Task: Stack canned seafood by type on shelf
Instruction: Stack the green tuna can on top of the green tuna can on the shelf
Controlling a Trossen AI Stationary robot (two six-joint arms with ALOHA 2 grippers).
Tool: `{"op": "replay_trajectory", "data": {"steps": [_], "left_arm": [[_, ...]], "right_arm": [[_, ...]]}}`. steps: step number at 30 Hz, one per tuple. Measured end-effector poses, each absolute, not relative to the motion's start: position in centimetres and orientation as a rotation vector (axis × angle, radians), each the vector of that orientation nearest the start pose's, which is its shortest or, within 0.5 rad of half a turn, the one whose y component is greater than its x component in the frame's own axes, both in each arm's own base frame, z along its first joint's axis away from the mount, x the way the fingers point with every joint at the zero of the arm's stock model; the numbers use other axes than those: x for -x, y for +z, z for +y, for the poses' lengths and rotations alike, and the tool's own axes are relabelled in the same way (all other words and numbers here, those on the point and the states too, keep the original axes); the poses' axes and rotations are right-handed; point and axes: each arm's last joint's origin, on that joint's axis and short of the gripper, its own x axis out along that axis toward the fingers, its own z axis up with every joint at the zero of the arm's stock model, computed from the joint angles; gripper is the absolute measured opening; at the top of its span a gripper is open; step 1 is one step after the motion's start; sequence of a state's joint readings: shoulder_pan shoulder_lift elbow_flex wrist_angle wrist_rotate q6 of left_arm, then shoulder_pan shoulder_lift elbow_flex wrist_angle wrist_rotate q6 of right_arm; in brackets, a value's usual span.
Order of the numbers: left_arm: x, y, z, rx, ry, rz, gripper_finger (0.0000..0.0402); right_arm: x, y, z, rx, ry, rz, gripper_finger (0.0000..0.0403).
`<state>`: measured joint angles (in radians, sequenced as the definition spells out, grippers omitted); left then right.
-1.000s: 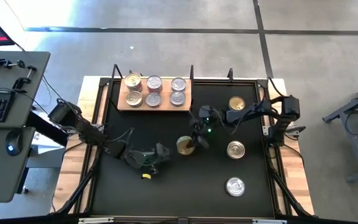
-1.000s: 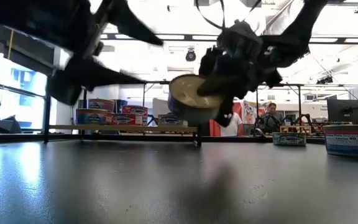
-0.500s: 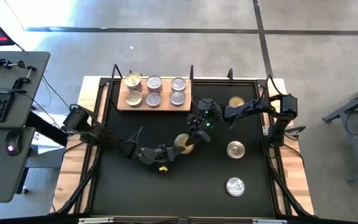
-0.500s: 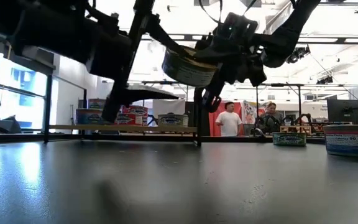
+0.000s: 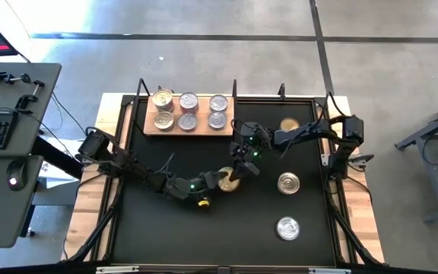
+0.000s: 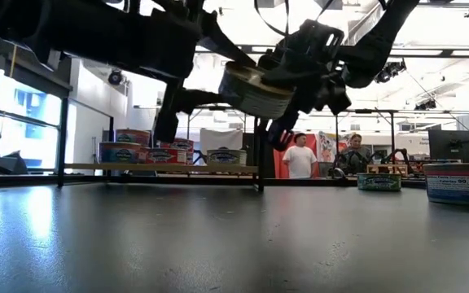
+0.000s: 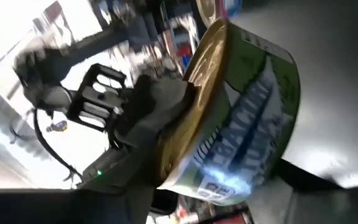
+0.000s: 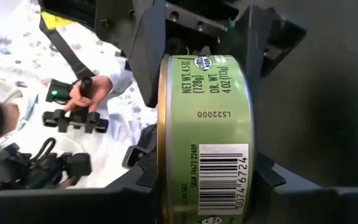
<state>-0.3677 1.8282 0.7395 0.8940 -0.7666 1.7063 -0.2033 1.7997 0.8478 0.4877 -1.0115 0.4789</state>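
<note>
Reading "NET WT 4.5 OZ (128g)", the green-labelled can (image 8: 204,137) sits clamped in the right gripper (image 5: 233,173), the left gripper (image 5: 213,183) apparently closing on it.

Compared with a second ago, the left gripper (image 5: 217,182) now sits at the green-labelled gold-lidded can (image 5: 227,179), no longer well off to its left over the bench, and its fingers are narrower around the can. The right gripper (image 5: 236,173) holds that can higher above the bench in the low view, tilted differently.
</note>
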Motion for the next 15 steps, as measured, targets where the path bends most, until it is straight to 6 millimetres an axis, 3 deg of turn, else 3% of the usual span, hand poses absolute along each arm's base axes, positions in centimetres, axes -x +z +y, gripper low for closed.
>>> {"op": "replay_trajectory", "data": {"steps": [4,9,15], "left_arm": [[-32.61,15.18,-10.67,-1.788,0.084,0.409,0.0155],[-32.48,15.08,-10.84,-1.787,0.084,0.420,0.0152],[-32.16,14.68,-10.92,-1.552,0.183,0.478,0.0144]], "right_arm": [[-34.20,15.64,-4.37,-0.738,0.710,0.606,0.0117],[-34.21,15.54,-4.44,-0.717,0.690,0.601,0.0123],[-34.17,15.44,-5.29,-0.689,0.621,0.582,0.0224]]}}
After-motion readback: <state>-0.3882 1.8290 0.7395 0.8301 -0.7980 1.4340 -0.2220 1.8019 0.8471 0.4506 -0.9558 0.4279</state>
